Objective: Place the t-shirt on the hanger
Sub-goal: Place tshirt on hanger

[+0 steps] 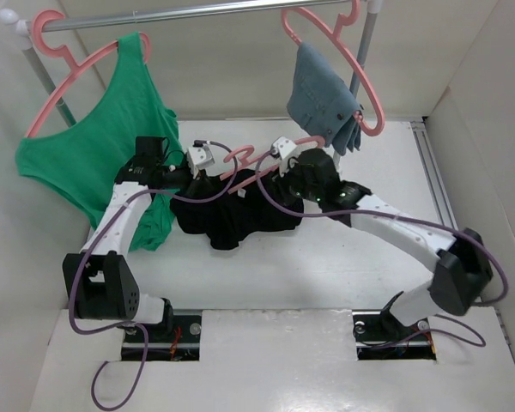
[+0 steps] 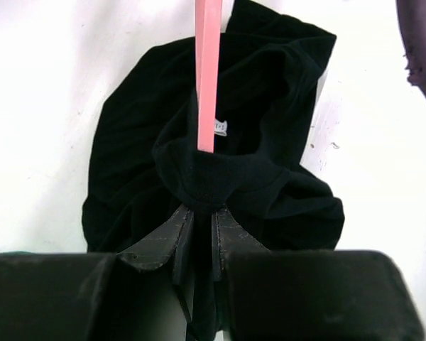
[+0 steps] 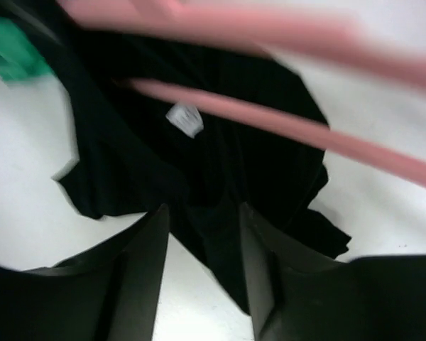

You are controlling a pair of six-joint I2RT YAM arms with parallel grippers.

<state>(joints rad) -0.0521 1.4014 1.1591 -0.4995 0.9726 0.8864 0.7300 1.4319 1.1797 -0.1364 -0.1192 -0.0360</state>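
The left hand [image 2: 199, 213] is closed tight, its two dark fingers [image 2: 163, 241] pressed together on a bunched fold of the t-shirt [image 2: 142, 142] at the collar. The cloth puckers right at the tips and spreads away from them over the white worktop [image 1: 326, 266].

The right hand [image 3: 204, 213] stands apart, with a clear gap between its fingers [image 3: 145, 263]. A fold of the black cloth lies in that gap, and bare worktop shows beside it. This view is blurred, and I see no firm pinch there.

The t-shirt lies crumpled between the two hands, near the middle of the worktop and just ahead of both sets of fingertips. The left hand grips its near edge and the right hand straddles another part. It is black and rumpled, heaped in soft folds, with a small pale label [image 3: 184, 118] showing inside the neck.

The hanger [image 2: 207, 71] is thin and salmon pink. From the left wrist, one arm of it runs straight down into the collar opening, just above the pinched fold. From the right wrist, it crosses over the black cloth as two blurred pink bars. From above, its curled hook shows between the two wrists, above the heap.
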